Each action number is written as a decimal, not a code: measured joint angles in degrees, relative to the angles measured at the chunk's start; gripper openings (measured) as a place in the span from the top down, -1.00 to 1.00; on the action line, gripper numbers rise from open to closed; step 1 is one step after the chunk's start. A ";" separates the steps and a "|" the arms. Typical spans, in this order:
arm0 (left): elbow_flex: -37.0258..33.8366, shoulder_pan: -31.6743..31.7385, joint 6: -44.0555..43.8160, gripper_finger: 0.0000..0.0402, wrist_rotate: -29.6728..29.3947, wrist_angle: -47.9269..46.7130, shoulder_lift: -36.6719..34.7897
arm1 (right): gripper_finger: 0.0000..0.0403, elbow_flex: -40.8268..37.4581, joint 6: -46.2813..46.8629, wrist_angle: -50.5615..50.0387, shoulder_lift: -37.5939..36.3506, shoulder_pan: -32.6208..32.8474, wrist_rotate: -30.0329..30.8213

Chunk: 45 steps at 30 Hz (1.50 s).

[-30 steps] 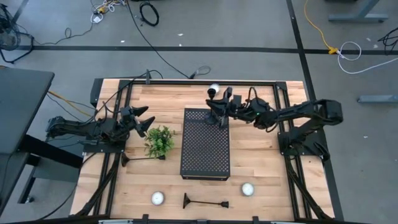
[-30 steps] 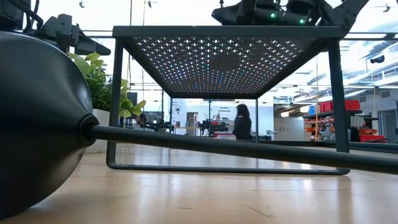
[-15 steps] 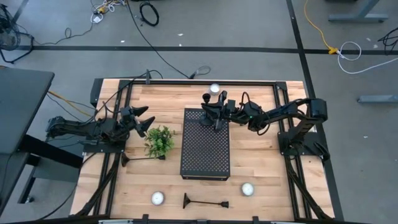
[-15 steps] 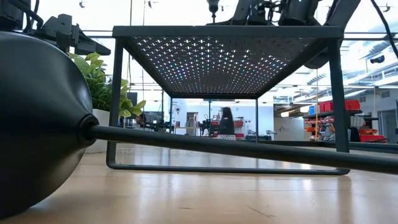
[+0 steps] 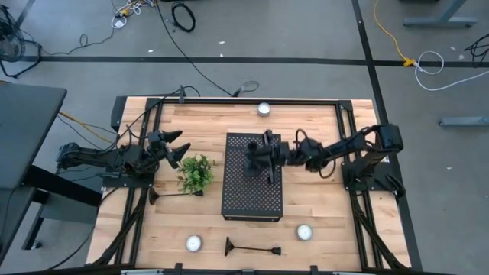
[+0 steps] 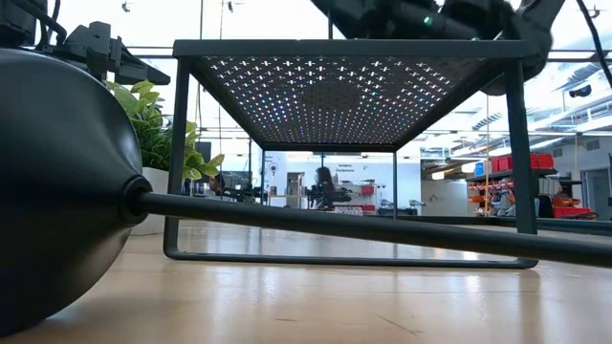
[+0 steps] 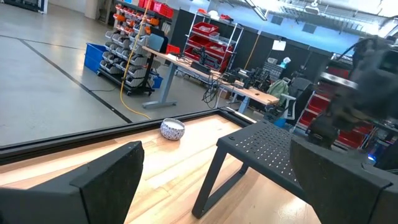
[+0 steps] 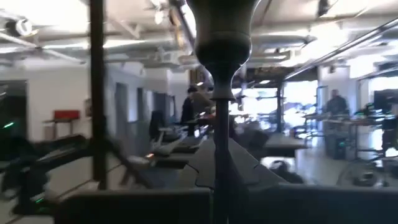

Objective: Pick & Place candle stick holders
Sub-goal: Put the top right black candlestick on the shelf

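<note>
on top of the perforated black stand (image 5: 252, 176), in the high view, the right gripper (image 5: 256, 156) was clenched on an upright candle stick holder (image 5: 249, 162), probably so its round base could be set flat on the stand's top. the left gripper (image 5: 177, 149) waited near the table's left edge, beside the small potted plant (image 5: 196, 173), its fingers spread and holding nothing. two more holders lay on their sides on the wooden table (image 5: 321, 198): one (image 5: 172, 195) just in front of the plant, one (image 5: 252, 248) near the front edge between two white candles (image 5: 194, 243) (image 5: 304, 231). a third candle (image 5: 263, 108) sat at the far edge.

in the low view, the lying holder's base (image 6: 57, 191) filled the left, its stem running across under the stand (image 6: 349, 48). the right arm showed above the stand's top. a person was visible far back in the room.

in the left wrist view, the spread fingers (image 7: 93, 186) framed the stand's corner (image 7: 261, 143) and the far candle (image 7: 172, 129); shelving with red bins stood beyond.

in the right wrist view, the held holder's cup (image 8: 221, 25) and stem rose straight up ahead of the gripper, with a lit workshop behind.
</note>
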 joint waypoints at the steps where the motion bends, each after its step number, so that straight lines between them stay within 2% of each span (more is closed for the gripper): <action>1: 0.01 -0.02 0.02 -0.99 -0.01 0.00 -0.01 | 0.99 0.00 -0.47 -0.58 0.00 1.62 0.96; 9: 0.01 0.00 -0.01 -0.99 -0.02 0.00 -0.01 | 0.99 -0.01 -6.72 -2.18 0.00 12.70 8.96; 16: 0.01 0.00 -0.01 -0.99 -0.02 0.00 0.01 | 0.99 0.00 -9.55 -1.32 0.10 17.38 12.91; 25: 0.01 -0.01 -0.05 -0.99 -0.02 0.00 0.00 | 0.99 5.94 -11.23 3.56 8.95 18.81 13.29; 32: 0.00 0.00 -0.05 -0.99 -0.01 -0.02 -0.01 | 0.99 6.03 -11.78 3.10 8.70 19.25 13.81; 45: 0.01 0.00 -0.05 -0.99 0.00 -0.02 -0.02 | 0.99 6.01 -13.12 2.91 8.51 22.05 21.25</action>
